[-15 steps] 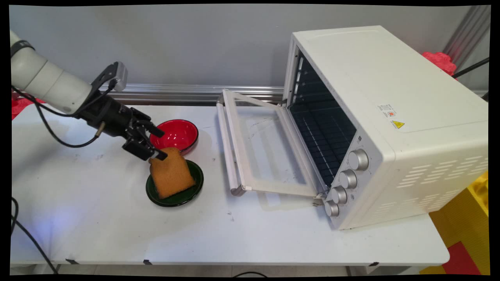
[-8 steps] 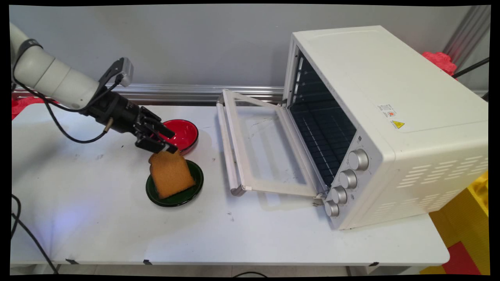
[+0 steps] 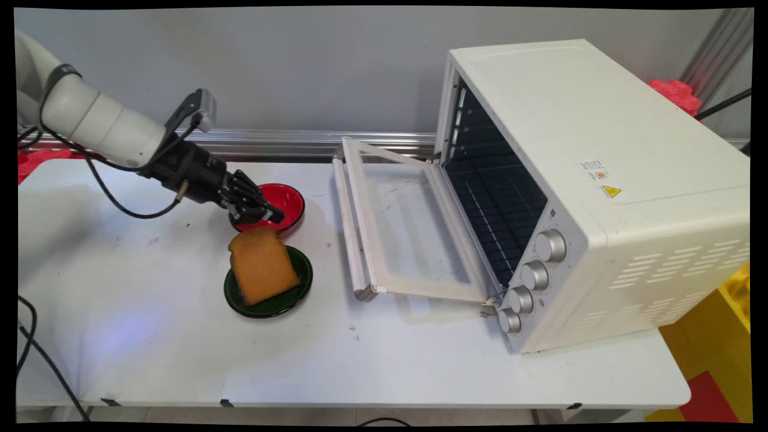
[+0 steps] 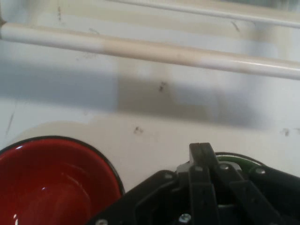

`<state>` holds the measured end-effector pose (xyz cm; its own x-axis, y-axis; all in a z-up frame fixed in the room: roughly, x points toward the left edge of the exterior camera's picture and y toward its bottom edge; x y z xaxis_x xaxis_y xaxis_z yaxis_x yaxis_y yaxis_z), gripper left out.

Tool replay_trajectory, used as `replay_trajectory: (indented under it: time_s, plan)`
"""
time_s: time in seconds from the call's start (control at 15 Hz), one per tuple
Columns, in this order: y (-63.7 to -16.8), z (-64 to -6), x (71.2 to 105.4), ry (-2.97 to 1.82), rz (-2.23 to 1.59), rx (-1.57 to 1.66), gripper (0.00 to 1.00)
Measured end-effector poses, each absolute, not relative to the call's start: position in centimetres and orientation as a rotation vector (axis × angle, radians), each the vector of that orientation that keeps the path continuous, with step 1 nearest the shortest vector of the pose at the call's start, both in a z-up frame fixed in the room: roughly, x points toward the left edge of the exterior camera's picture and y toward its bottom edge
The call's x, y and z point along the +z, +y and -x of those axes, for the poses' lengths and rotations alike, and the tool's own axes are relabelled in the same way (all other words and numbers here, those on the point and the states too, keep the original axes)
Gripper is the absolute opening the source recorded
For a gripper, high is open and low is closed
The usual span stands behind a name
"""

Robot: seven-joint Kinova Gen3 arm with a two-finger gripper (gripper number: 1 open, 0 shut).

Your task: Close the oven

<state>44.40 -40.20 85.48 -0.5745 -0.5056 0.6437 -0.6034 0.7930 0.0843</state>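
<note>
My gripper (image 3: 273, 215) hangs over the near rim of the red bowl (image 3: 287, 204), just above and behind the top crust of the slice of toast (image 3: 261, 264), with a sliver of air between me and the bread. My jaws are drawn together with nothing between them; in the hand view my fingers (image 4: 202, 161) rise as one narrow black stack, and as far as I can judge from that close angle there is no gap left between them. The toast lies on the dark green plate (image 3: 298, 294), its rounded top hanging past the plate's far-left rim and tipped up a little toward me. The green plate sits just in front of the red bowl, the two nearly touching. In my hand view the red bowl (image 4: 51, 185) fills the lower left, and a thin arc of the green plate (image 4: 243, 159) peeks out behind my linkage. Off to the right of both dishes stands the white toaster oven (image 3: 591, 180), its glass door (image 3: 408, 225) dropped open and lying flat above the white table (image 3: 150, 348), the door's handle bar (image 3: 348, 222) on the side nearest the dishes. That same handle bar (image 4: 154, 49) crosses the top of my hand view. The oven's dark rack (image 3: 495, 198) shows inside, and four silver knobs (image 3: 534, 276) run down its front corner.
</note>
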Motion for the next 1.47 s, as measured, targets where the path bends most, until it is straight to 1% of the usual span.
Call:
replay_trajectory:
  time_s: [0.47,0.93,1.2,1.47]
  plan:
    - [-41.9,-41.8,82.2,-2.297,-0.763,0.155,0.00]
    - [-44.4,-39.3,77.9,-2.287,-0.708,0.169,0.00]
    - [-45.4,-38.3,76.5,-2.277,-0.678,0.184,0.00]
    - [-45.9,-37.9,75.8,-2.266,-0.664,0.190,0.00]
